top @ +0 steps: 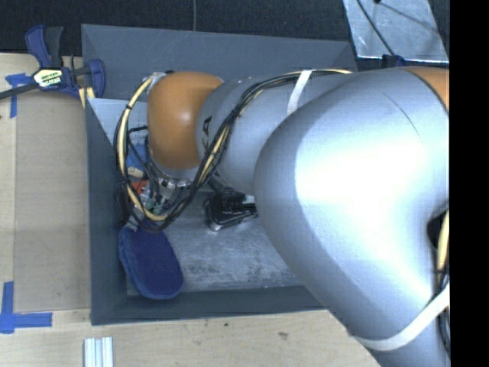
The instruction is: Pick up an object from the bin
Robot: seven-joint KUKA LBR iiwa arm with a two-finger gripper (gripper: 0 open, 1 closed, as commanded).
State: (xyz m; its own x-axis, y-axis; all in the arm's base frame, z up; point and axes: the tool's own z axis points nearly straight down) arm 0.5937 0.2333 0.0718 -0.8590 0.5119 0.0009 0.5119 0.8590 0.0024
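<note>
My gripper (162,192) is low in the left part of the bin, under the arm's orange wrist cover and wrapped by cables. Just below it, in the near left corner, lies a dark blue oval padded thing (150,263), and the gripper is at its upper end. To the gripper's right, a black thing with a silvery part (226,209) rests on the bin floor. To the gripper's left, small blue and red things (136,164) are partly hidden behind the cables.
The arm reaches in from the right and covers the bin's middle and right side. The left bin wall is close to the gripper. Scuffed grey floor shows along the near edge, right of the blue thing.
</note>
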